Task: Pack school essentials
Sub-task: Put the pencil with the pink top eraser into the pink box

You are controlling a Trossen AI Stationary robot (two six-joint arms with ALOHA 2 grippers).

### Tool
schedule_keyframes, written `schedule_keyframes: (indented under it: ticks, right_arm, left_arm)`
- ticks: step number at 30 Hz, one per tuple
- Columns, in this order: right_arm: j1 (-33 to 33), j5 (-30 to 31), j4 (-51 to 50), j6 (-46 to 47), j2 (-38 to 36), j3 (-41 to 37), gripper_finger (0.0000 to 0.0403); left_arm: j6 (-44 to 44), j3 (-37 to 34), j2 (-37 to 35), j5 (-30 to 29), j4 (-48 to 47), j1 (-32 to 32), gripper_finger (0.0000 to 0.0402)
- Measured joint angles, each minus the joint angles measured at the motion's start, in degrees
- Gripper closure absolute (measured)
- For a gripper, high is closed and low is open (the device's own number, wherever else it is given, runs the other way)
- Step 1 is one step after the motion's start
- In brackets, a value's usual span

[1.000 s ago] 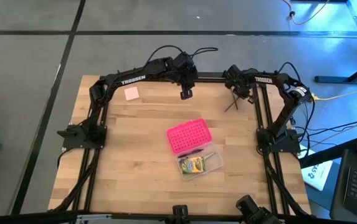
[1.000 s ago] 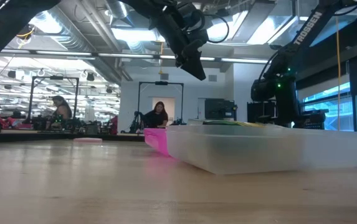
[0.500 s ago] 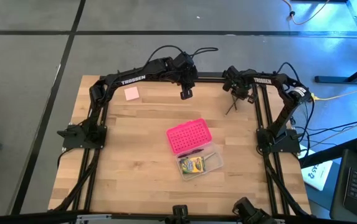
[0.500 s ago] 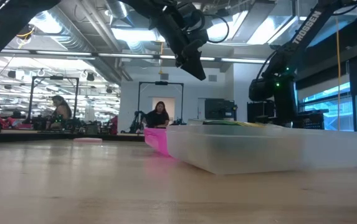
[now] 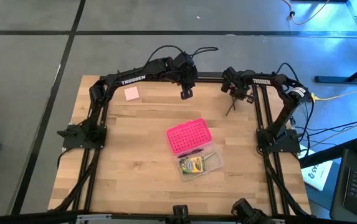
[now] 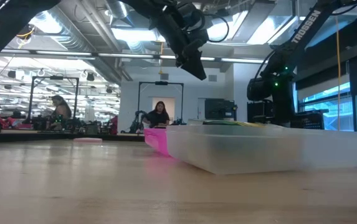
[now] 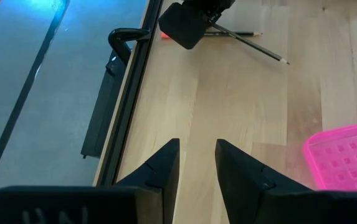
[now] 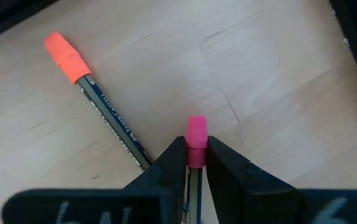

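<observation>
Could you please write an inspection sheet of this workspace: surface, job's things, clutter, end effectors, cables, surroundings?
Surface: wooden table, bare wood over most of it.
Job's things: crayon box inside clear case; pink lid beside it; sticky-note pad at far left; two pencils at far right.
Clutter: nothing seen.
End effectors: right end effector shut on one pencil; left end effector empty, raised, slightly apart.
Cables: yellow cable off table, right.
Surroundings: people seated far behind.
</observation>
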Motion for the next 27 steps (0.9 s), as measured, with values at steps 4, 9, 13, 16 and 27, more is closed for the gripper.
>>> schedule_keyframes:
  ticks: [4, 9, 13, 16, 27]
  right_arm:
    - [-0.02, 0.02, 0.22, -3.04, 0.00, 0.11, 0.0343]
    - [0.46, 0.29, 0.03, -9.39, 0.00, 2.64, 0.0343]
    - [1.29, 3.53, -3.49, -16.72, -0.01, 6.91, 0.0343]
    - [2.08, 4.53, -6.05, -24.34, -0.04, 10.79, 0.0343]
    - [9.68, 4.68, -14.28, -49.64, -0.11, 25.40, 0.0343]
  left_arm:
    - [-0.21, 0.00, 0.00, 0.01, -0.06, -0.13, 0.0305]
    - [0.25, 0.00, 0.00, 1.44, -0.56, -0.13, 0.0305]
    - [0.27, 0.04, 0.00, 1.49, -3.29, -0.13, 0.0305]
    - [0.27, 0.04, -0.03, 1.53, -5.28, -0.13, 0.0305]
    - [0.40, 0.07, -1.44, 15.04, -12.49, 0.96, 0.0305]
